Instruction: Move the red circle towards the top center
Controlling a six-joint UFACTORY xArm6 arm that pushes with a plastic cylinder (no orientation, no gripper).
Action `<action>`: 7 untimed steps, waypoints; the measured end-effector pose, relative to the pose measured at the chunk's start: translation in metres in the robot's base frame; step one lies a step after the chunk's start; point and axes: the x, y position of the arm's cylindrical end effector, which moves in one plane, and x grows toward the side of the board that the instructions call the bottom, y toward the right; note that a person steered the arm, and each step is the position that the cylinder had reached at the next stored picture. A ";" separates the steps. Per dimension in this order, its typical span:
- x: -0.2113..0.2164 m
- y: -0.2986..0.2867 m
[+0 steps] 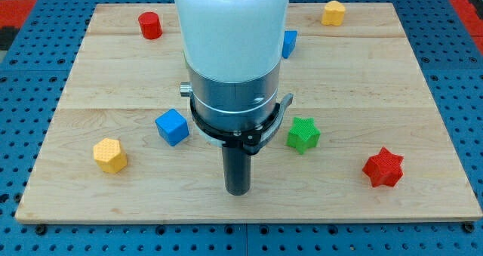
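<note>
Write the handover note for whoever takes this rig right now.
My tip: near the board's bottom centre, touching no block; the blue cube and green star sit up to its left and right.
Red circle: top left of the board, far from the tip.
Done: nothing visible; the circle is not at the top centre.
Left: bring the tip to the circle's left side, probably looping around the blue cube, then push it rightward along the top edge. My arm hides part of the top centre.

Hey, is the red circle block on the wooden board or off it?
On. The red circle sits on the wooden board near the view's top left, inside the edge. My tip is far below it, touching no block.
</note>
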 end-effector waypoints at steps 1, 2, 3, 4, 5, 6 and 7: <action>0.000 0.000; 0.000 0.001; -0.006 0.001; -0.015 0.007; -0.015 0.011; -0.020 0.014; -0.064 0.033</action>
